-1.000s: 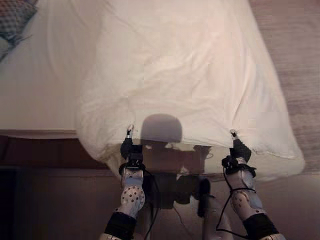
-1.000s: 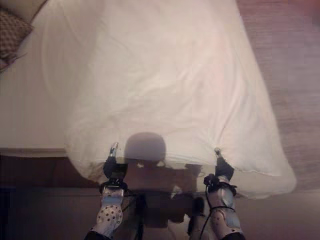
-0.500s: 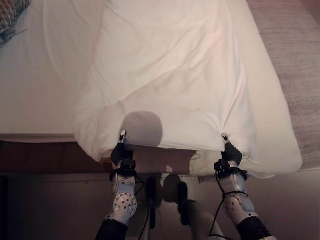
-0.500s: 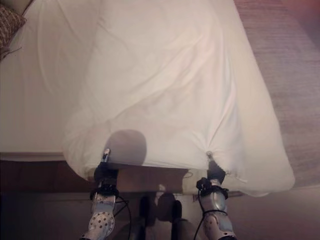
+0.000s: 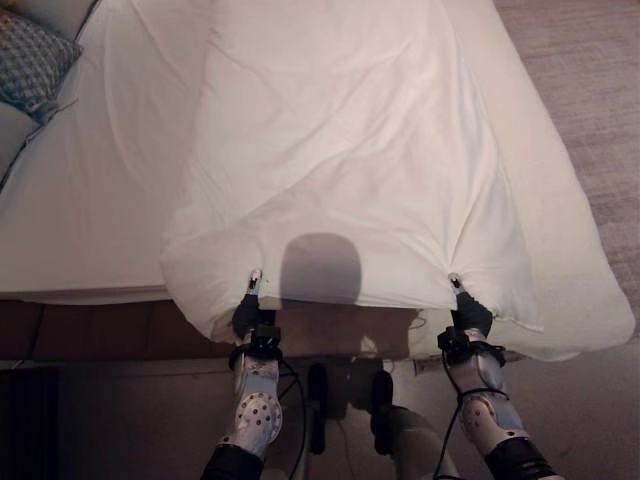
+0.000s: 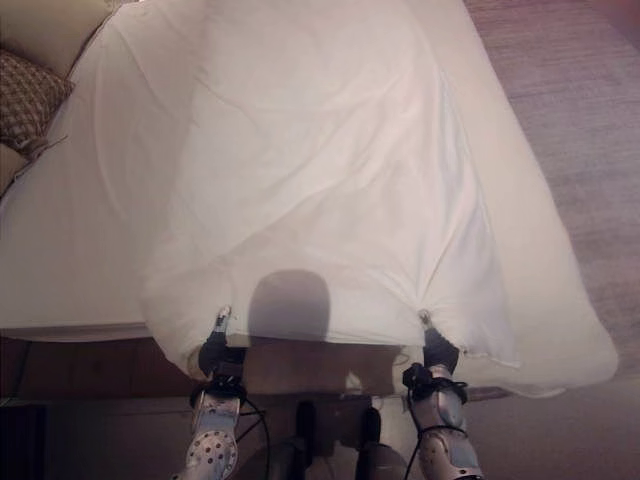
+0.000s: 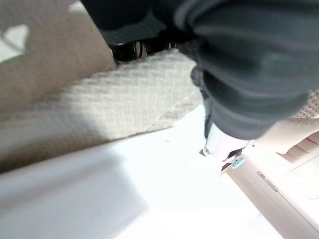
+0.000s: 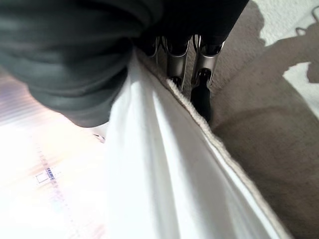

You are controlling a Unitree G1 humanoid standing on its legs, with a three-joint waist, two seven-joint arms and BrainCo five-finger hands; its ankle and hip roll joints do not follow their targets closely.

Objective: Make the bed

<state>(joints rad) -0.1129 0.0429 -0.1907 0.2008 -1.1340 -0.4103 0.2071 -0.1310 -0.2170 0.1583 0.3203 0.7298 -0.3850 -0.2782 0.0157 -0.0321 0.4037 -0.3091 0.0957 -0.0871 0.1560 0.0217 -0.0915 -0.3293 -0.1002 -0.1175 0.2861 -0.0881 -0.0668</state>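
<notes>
Roughly mid-task, I'd judge. The white duvet (image 5: 340, 170) lies over the bed (image 5: 70, 220) from 12 to 6 o'clock, skewed toward 3, w/ bare sheet at 9. Left hand (image 5: 248, 312) & right hand (image 5: 468, 312) each clench its near hem at 6. Still to do: pull square, smooth creases. Pillow (image 5: 35, 62) at 10. Carpet (image 5: 590, 90) at 3 gives stepping room.

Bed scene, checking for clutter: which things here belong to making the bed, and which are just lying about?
In the job:
white duvet, pinched at its near edge
left hand
right hand
mattress sheet under the duvet

Lying about:
patterned cushion at the far left corner
carpet to the right of the bed
</notes>
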